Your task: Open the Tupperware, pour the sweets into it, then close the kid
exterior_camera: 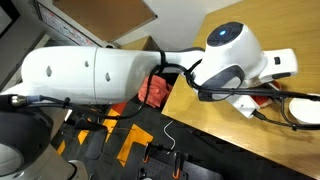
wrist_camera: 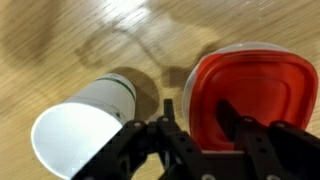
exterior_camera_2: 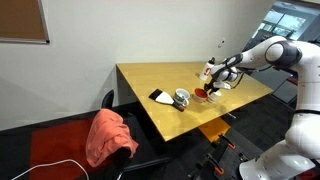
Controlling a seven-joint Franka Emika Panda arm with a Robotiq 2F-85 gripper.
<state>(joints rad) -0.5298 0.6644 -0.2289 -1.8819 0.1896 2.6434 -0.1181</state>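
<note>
In the wrist view the red lid [wrist_camera: 250,85] sits on the Tupperware, of which only a pale rim [wrist_camera: 203,58] shows around it. My gripper [wrist_camera: 198,108] comes down over the lid's left edge. One finger [wrist_camera: 168,108] stands just outside the rim and the other finger [wrist_camera: 228,115] over the red top, with a narrow gap still showing at the rim. A white mug [wrist_camera: 75,130] stands to the left of the tub. No sweets can be seen. In an exterior view the gripper [exterior_camera_2: 207,88] hovers over the lid [exterior_camera_2: 203,94] near the table's far end.
The white mug [exterior_camera_2: 181,97] and a flat black object [exterior_camera_2: 158,96] are on the wooden table [exterior_camera_2: 150,80]. A white cup stands beyond the gripper. A red-pink cloth [exterior_camera_2: 110,135] hangs on a chair at the table's near end.
</note>
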